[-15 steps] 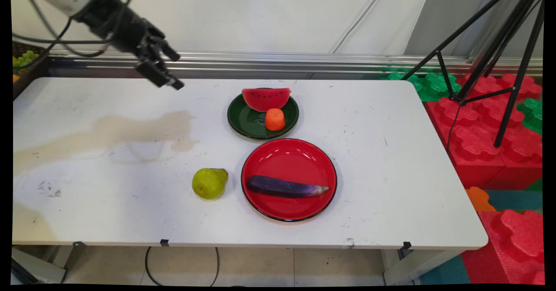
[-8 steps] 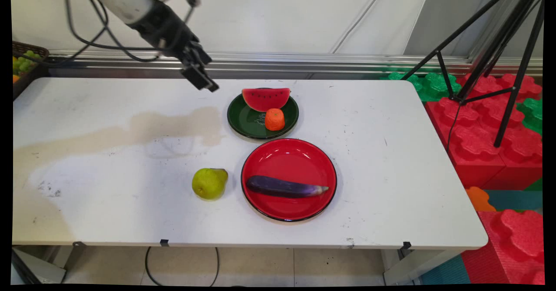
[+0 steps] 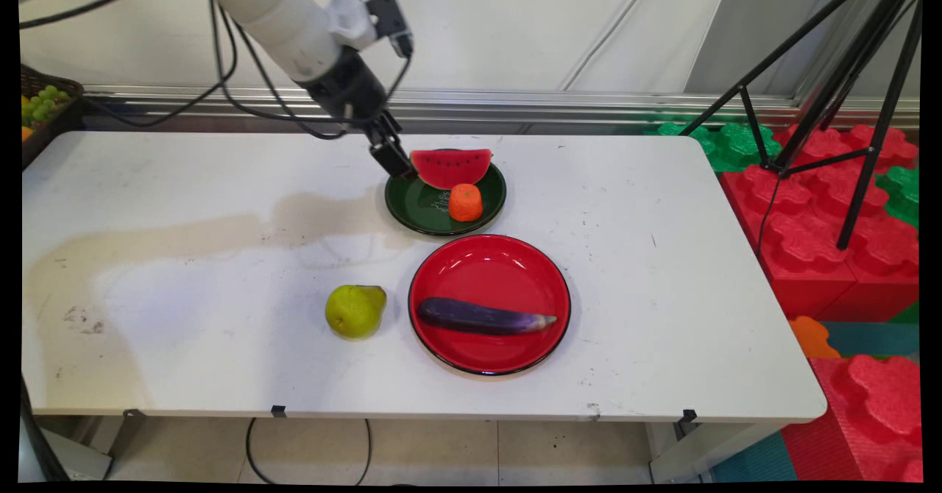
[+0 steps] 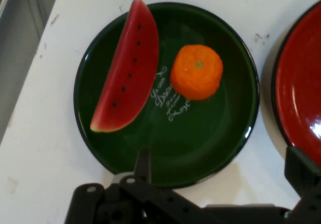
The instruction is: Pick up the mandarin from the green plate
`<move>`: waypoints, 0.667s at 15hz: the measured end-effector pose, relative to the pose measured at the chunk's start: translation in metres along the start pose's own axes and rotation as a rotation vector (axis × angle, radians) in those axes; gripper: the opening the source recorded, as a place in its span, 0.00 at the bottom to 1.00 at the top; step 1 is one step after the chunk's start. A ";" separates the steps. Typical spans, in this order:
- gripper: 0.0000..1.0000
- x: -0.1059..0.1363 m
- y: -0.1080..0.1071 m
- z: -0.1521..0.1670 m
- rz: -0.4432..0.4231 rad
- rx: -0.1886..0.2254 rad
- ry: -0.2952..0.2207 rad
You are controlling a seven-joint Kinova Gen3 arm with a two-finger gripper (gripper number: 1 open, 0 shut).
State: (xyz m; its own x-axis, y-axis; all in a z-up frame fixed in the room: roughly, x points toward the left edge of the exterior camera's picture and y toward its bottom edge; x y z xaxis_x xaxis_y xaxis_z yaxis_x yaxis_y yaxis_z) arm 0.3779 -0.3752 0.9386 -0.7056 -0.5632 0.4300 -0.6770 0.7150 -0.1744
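Observation:
A dark green plate [image 3: 412, 213] at the table's back middle holds a watermelon slice [image 3: 450, 167] and a small orange [image 3: 466, 202]. My black gripper [image 3: 396, 163] hangs well above the plate's back left rim, touching nothing. In the hand view the green plate [image 4: 210, 133] fills the picture, with the watermelon slice [image 4: 128, 68] at left and the orange [image 4: 196, 72] beside it. The gripper [image 4: 220, 171] is open: one finger [image 4: 143, 164] rises over the plate's near rim and the other stands far to the right. Nothing lies between them.
In front of the green plate sits a red plate [image 3: 489, 272] with a purple eggplant [image 3: 482, 317]. To its left a green pear [image 3: 355, 310] lies on the table. A fruit basket [image 3: 44, 99] stands at the far left, a black tripod [image 3: 846, 73] and foam blocks [image 3: 824, 221] at the right.
The gripper has swung right and down from above the table's back left to well above the green plate's left rim. The fruit and plates have not moved.

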 end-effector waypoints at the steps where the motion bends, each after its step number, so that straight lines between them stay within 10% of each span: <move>1: 1.00 0.004 0.002 0.009 -0.007 0.004 -0.005; 10: 1.00 0.035 0.007 0.086 -0.036 0.026 -0.053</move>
State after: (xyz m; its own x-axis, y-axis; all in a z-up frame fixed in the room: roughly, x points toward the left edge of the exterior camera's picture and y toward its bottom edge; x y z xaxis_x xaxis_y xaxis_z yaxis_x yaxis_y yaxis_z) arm 0.3300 -0.4256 0.8765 -0.6907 -0.6097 0.3888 -0.7065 0.6837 -0.1829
